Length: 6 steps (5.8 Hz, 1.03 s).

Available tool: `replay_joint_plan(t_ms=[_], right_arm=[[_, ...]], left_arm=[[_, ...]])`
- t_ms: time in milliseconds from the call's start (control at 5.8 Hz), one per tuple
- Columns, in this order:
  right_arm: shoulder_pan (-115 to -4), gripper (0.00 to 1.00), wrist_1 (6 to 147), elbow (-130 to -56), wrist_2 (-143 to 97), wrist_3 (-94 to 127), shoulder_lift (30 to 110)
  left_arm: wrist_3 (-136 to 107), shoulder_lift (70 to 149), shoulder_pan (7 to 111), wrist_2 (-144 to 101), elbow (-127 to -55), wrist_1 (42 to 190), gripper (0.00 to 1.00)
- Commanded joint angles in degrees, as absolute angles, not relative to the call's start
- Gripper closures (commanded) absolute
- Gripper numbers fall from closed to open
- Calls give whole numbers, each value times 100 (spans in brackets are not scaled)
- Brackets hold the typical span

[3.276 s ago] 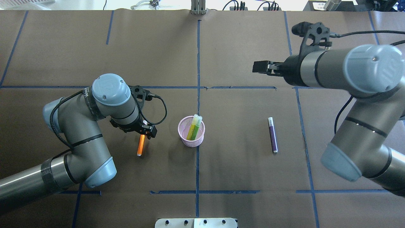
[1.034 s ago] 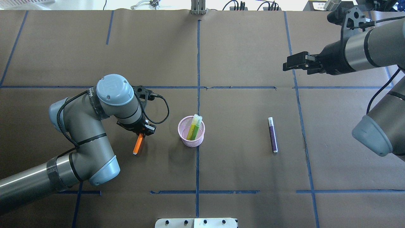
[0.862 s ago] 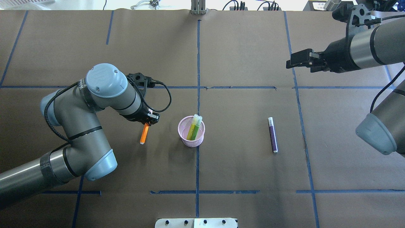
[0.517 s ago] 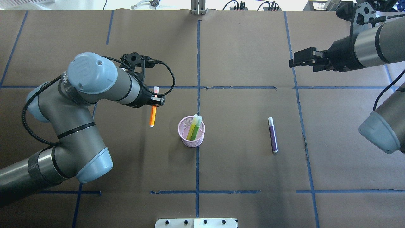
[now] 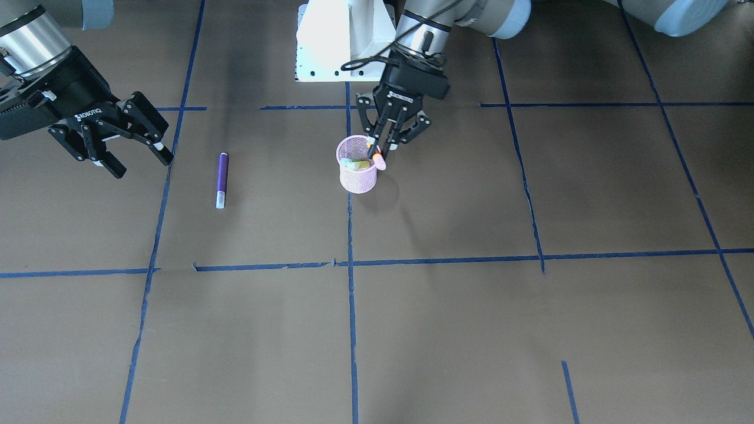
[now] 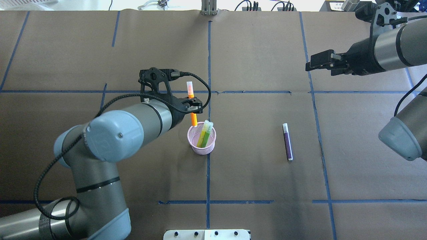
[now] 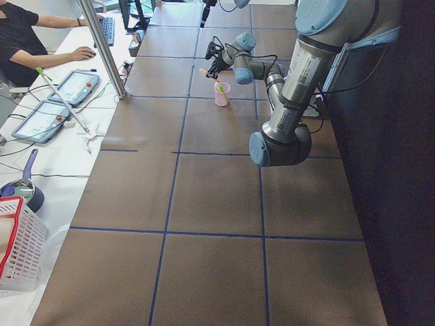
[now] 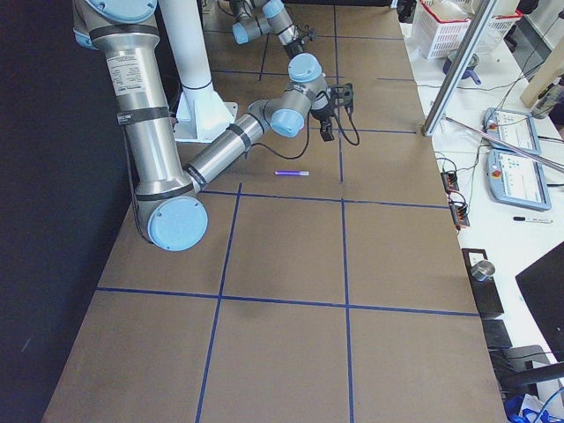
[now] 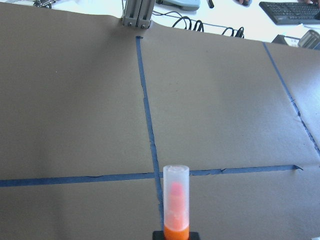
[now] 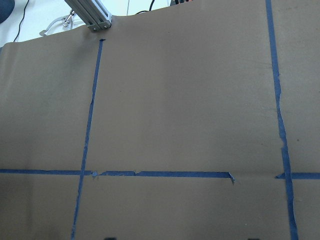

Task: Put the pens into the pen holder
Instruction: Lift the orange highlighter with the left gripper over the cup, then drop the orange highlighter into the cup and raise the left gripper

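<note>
Orange pen point(image 6: 193, 118) is held strongly tilted, clear cap up, clamped mid-body between the fingers of the left gripper point(image 6: 193, 104). Its lower tip is sitting right at the far rim of the pink mesh holder point(image 6: 202, 150), maybe just inside. From the front view the pen is overlapping the rim on the robot's left side, so I can't tell if it's fully over the opening.

Green pens point(image 6: 203, 136) are already leaning inside the holder. Purple pen point(image 6: 287, 142) is lying flat on the brown paper table point(image 6: 253, 180), well apart toward the robot's right. Right gripper point(image 5: 140, 165) is hovering with its jaws spread and nothing in them, beyond the purple pen.

To do the step well, I'd shift the tip a bit toward the holder's centre. Turn the pen nearer to vertical and lower it clear of the green pens. Release low so it isn't catching the rim or tipping the light cup.

Versus half a second ago: the left arm has swung in, carrying the pen from open table beside the holder to its rim. The holder, green pens and purple pen are unmoved, and the right arm is about the same.
</note>
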<state>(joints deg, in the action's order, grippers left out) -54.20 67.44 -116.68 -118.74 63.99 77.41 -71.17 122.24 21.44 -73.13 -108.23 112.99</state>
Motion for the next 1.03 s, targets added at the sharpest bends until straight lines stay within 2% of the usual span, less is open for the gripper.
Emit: replay_joint_plan(t_ms=[0, 172, 517, 690, 862], right_arm=[[-5414, 9, 6759, -11646, -11874, 6398, 7734], [-5423, 9, 6759, -11646, -11874, 6398, 7734], [-5423, 9, 6942, -11654, -11883, 6398, 7682], [-5423, 9, 6961, -11654, -11883, 6398, 7682], [-5423, 9, 6961, -11654, -11883, 6398, 7682]], left_arm=[[-7163, 12191, 1794, -6803, -10513, 11714, 95], [-7146, 12156, 1784, -6803, -10512, 11725, 93], [-7137, 12147, 1775, -6803, -10520, 11742, 79], [-7145, 12155, 1775, -6803, -10538, 11768, 55], [-7137, 12147, 1775, -6811, -10538, 11769, 42]])
